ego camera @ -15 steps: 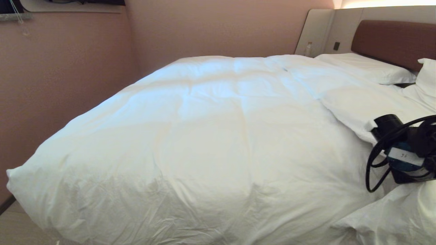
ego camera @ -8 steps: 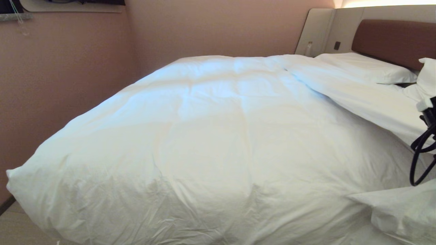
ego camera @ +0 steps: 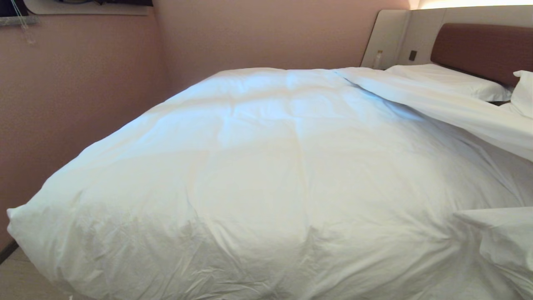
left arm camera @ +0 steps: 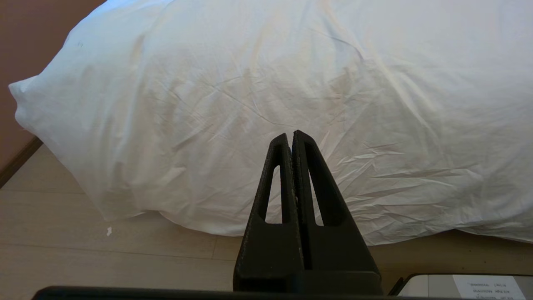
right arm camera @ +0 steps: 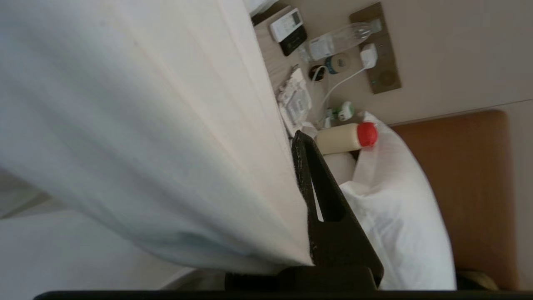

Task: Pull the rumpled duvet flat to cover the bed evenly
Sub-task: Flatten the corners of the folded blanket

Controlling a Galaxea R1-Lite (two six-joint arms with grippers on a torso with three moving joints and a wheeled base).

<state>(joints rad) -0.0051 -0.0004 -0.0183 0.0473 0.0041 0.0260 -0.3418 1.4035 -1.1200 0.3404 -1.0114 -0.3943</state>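
Head view: the duvet [ego camera: 266, 175] fills the frame, puffed over the bed [ego camera: 483, 50], with a fold stretched taut along the right edge past the pillow [ego camera: 449, 81]. Left wrist view: the left gripper [left arm camera: 291, 137], fingers pressed together and empty, hangs before the duvet's creased end above the floor [left arm camera: 83, 250]. Right wrist view: the right gripper [right arm camera: 300, 143] is clamped on duvet cloth draped across the left half; a red-capped bottle [right arm camera: 347, 137] sits centre right.

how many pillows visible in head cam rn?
2. One pillow lies flat against the headboard; a second pillow shows partly at the right frame edge. More may be hidden off-frame or under the duvet.
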